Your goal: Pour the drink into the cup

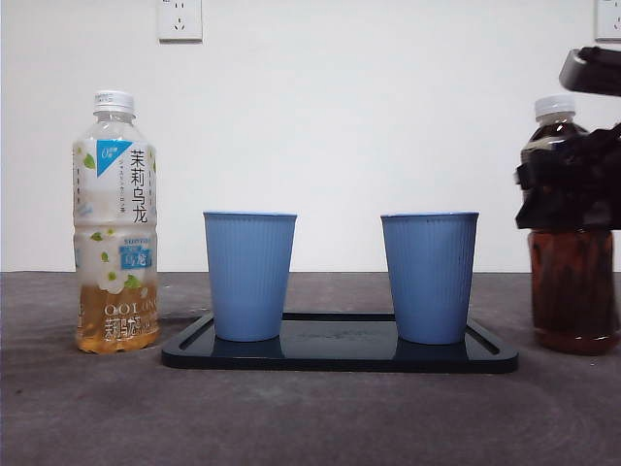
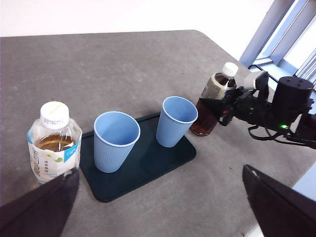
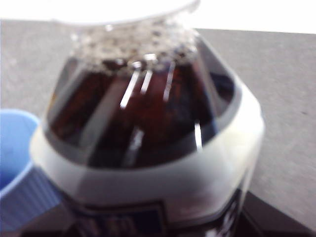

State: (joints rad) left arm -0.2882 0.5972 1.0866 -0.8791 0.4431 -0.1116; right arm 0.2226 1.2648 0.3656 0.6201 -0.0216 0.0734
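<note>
A bottle of dark drink [image 1: 572, 291] with a white cap stands upright on the table at the right, just beside the tray. My right gripper [image 1: 568, 189] is shut on its middle, and the bottle [image 3: 148, 113] fills the right wrist view. Two empty blue cups [image 1: 249, 277] [image 1: 429, 277] stand on a black tray [image 1: 340, 354]. The right-hand cup [image 3: 15, 158] is the one closest to the held bottle. My left gripper [image 2: 160, 172] hangs open, high above the table's near side, holding nothing.
A pale oolong tea bottle [image 1: 116, 223] with a white cap stands left of the tray, about a quarter full. The grey table's rounded far corner and edge [image 2: 217, 44] lie behind the dark bottle. A white wall closes the back.
</note>
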